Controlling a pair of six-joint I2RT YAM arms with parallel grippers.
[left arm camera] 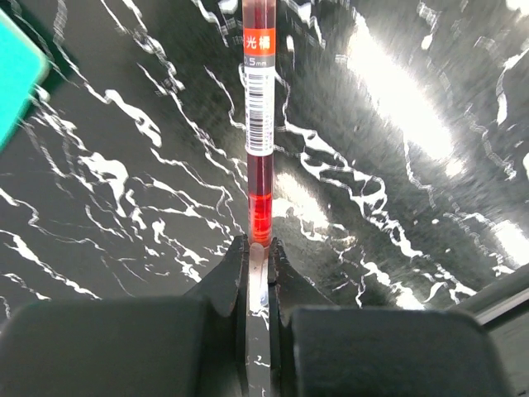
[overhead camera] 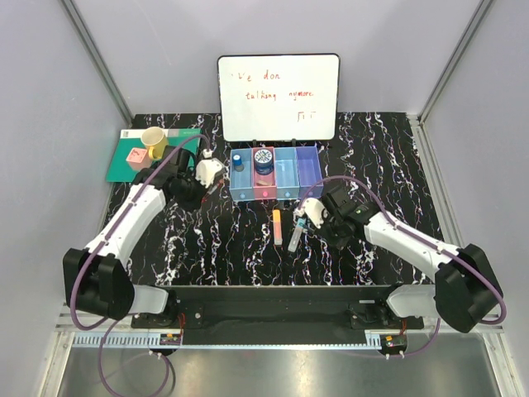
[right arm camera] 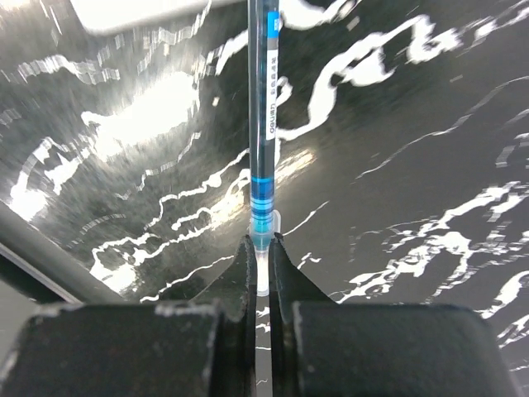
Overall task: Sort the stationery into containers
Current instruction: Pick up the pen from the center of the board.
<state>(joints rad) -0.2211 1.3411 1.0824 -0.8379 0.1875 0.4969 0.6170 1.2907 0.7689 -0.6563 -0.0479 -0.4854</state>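
Gleaming black white-veined tabletop [overhead camera: 207, 248], containers [overhead camera: 307, 171] before whiteboard [overhead camera: 278, 97], pale grey walls [overhead camera: 50, 99].

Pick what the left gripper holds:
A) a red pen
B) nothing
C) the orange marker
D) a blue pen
A: in the left wrist view, the left gripper is shut on the tip of a red pen.

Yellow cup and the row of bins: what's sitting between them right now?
In the top view, the left gripper, shut on the dark-red pen, sits between the yellow cup and the bins.
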